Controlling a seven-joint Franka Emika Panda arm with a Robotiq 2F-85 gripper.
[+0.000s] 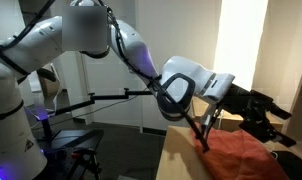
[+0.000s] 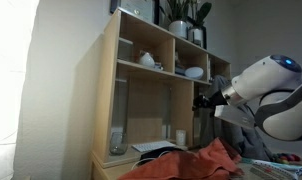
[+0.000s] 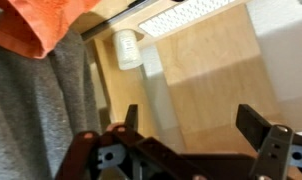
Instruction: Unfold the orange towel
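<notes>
- Your gripper [image 3: 191, 118] is released: in the wrist view its two dark fingers [image 3: 131, 120] stand wide apart, with only bare light wood between them.
- The orange towel [image 3: 39, 24] sits in the far left corner of that view, well apart from the fingers. It is bunched, and its edge hangs over a grey fabric surface [image 3: 31, 110].
- Just right of the towel's edge a small white cylinder [image 3: 126, 48] lies on the wooden surface [image 3: 206, 75]. Further right is a white keyboard.
- In an exterior view the towel [image 1: 241, 155] lies rumpled on top of a light wooden box [image 1: 176, 150] at the lower right. Your gripper [image 1: 266, 110] hovers just above it on the white arm [image 1: 101, 30]. You cannot tell from this angle whether anything touches the cloth.
- In an exterior view the towel [image 2: 191, 165] is heaped low in the scene, in front of a tall light wooden shelf unit [image 2: 116, 80].
- The shelf unit has plants [image 2: 181, 15] on top and white dishes [image 2: 148, 60] on an upper shelf.
- The gripper [image 2: 203, 100] hangs above the towel, coming in from the right.
</notes>
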